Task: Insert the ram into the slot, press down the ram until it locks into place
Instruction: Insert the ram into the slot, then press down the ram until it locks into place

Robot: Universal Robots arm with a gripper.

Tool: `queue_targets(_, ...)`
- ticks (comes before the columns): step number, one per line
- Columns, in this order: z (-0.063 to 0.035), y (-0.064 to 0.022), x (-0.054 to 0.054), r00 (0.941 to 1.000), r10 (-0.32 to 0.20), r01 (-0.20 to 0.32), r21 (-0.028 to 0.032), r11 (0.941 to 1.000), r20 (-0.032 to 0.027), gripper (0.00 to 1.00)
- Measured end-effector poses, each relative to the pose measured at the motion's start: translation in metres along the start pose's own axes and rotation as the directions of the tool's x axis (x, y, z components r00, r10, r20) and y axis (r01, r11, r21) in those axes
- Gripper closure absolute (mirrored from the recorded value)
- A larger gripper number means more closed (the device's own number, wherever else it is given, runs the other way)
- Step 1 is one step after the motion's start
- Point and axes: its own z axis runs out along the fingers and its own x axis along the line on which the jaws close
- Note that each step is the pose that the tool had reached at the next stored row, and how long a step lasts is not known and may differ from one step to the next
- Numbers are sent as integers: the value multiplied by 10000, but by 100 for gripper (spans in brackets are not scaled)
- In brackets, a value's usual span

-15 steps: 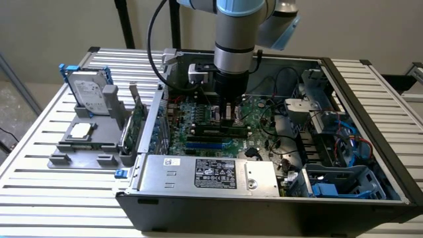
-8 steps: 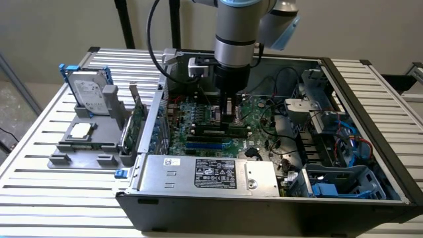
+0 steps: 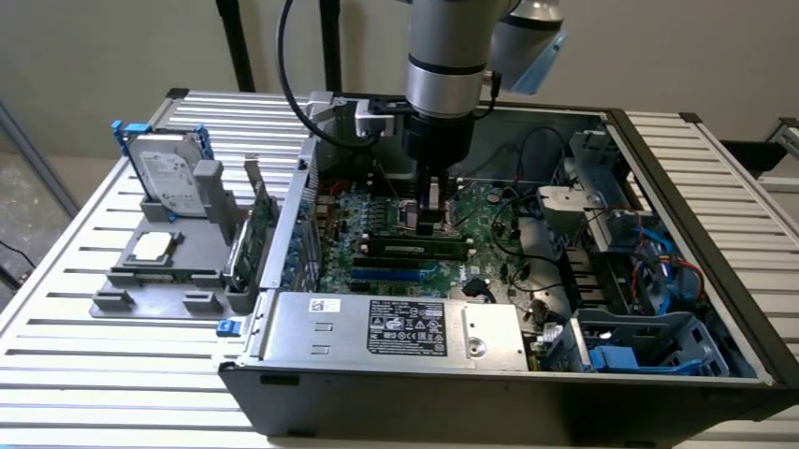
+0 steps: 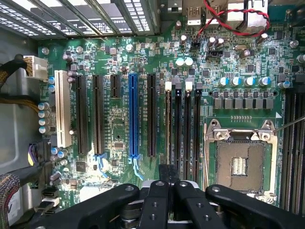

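Observation:
The ram (image 3: pixel 413 249), a thin green stick with dark chips, stands on edge in one of the parallel black memory sockets (image 4: pixel 187 129) on the motherboard inside the open computer case. My gripper (image 3: pixel 432 223) hangs straight down just above and behind the stick's middle. From the wrist, its black fingers (image 4: pixel 168 174) meet over the near ends of the sockets, with nothing visible between them. I cannot tell whether the fingertips touch the ram's top edge, nor whether the white latches (image 4: pixel 168 86) at the sockets' far ends are closed.
A blue slot (image 4: pixel 133 114) and black expansion slots lie beside the sockets, with the silver CPU socket (image 4: pixel 239 162) on the other side. A power supply (image 3: pixel 399 327) and blue drive cage (image 3: pixel 637 341) fill the case front. Outside, a grey stand holds a hard drive (image 3: pixel 168 173) and expansion card (image 3: pixel 258 224).

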Motion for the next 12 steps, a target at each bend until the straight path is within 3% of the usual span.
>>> queue_targets(12,0,0,0,10000,0,0,0,10000,0,89)
